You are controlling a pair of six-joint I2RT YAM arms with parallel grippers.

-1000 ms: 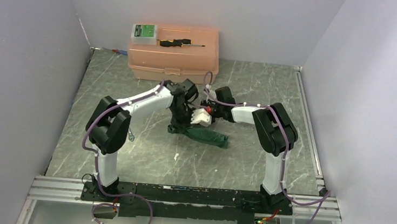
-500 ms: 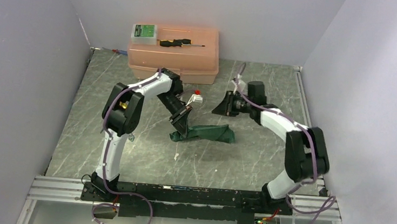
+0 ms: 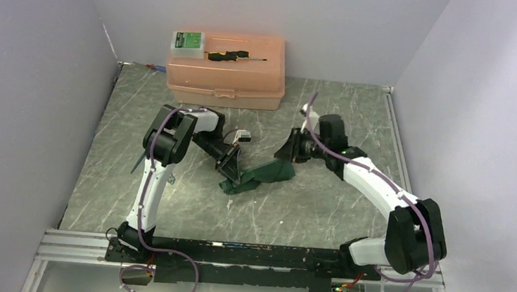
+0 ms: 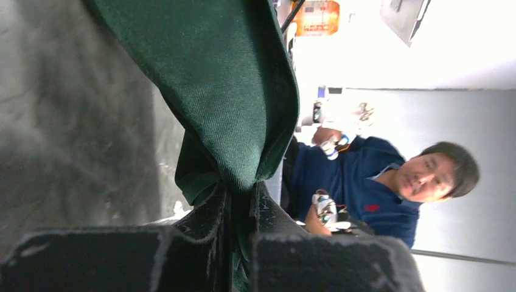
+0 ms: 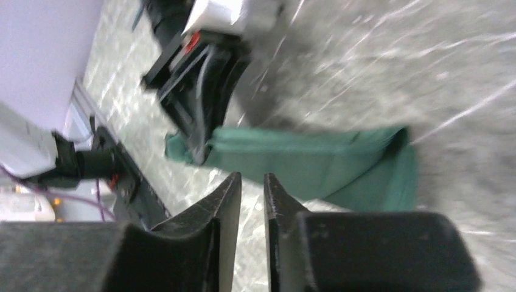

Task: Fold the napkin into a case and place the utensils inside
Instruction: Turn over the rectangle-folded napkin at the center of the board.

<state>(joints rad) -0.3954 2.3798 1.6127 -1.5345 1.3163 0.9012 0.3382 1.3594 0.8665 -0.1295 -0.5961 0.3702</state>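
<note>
**At table centre, napkin pinched by one gripper**

At the middle of the marbled grey table [image 3: 320, 215], seen from the top view, the dark green napkin [image 3: 261, 174] is found as a long, bunched roll, running from its 8 o'clock end to its 2 o'clock end. The 8 o'clock end is clamped by the left gripper [image 3: 231, 166], whose jaws are pressed together on the cloth. In the left wrist view the napkin [image 4: 225, 91] is seen gathered into a fold that narrows down into the closed black fingers [image 4: 274, 219], with the fabric hanging out beyond them. A person in a dark blue shirt [image 4: 377, 182] is caught in the background of that view.

The right gripper [image 3: 289, 150] is held at the napkin's 1 o'clock side, near its far end. Whether the cloth is touched there cannot be told from the top view. In the right wrist view the jaws of this gripper [image 5: 252, 182] are parted by a narrow slit only, and nothing is held between them. Beyond them the napkin [image 5: 316, 161] is seen lying on the table, with the left gripper [image 5: 201, 115] at its 9 o'clock end.

At the table's 11 o'clock edge a peach plastic box [image 3: 224, 83] is placed against the back wall. On its lid a black-handled screwdriver [image 3: 235, 56] and a small green-labelled case [image 3: 188, 42] are laid side by side.
</note>
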